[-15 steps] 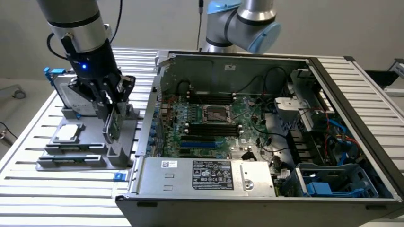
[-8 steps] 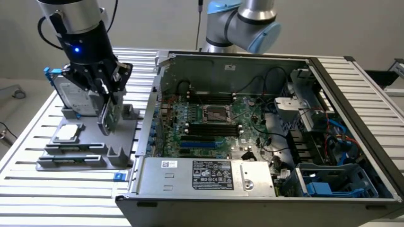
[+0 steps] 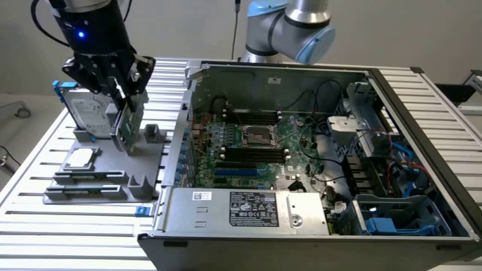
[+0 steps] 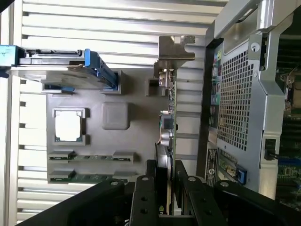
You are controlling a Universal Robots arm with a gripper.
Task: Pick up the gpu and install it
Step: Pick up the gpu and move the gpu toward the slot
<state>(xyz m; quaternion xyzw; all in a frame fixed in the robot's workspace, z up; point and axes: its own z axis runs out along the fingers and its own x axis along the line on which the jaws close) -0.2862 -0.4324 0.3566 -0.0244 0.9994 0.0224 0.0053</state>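
The claw hangs low over the grey holder on the desk, at the exterior view's left. In the wrist view its two black fingers stand one on each side of the gpu, with no gap that I can see, so the claw is clenched on the card across its thin thickness.

The gpu stands upright on its edge, directly under the claw. Its long axis runs level along the desk, away from the fingers toward the silver bracket at the far end, about parallel to the near wall of the computer case. Whether its lower edge sits in the holder or is already a little raised, I cannot say for sure.

Just beside the card stands the hard drive with blue rails, and the square chip lies flat further along the holder. The open case lies at the exterior view's right of the holder, apart from the claw.
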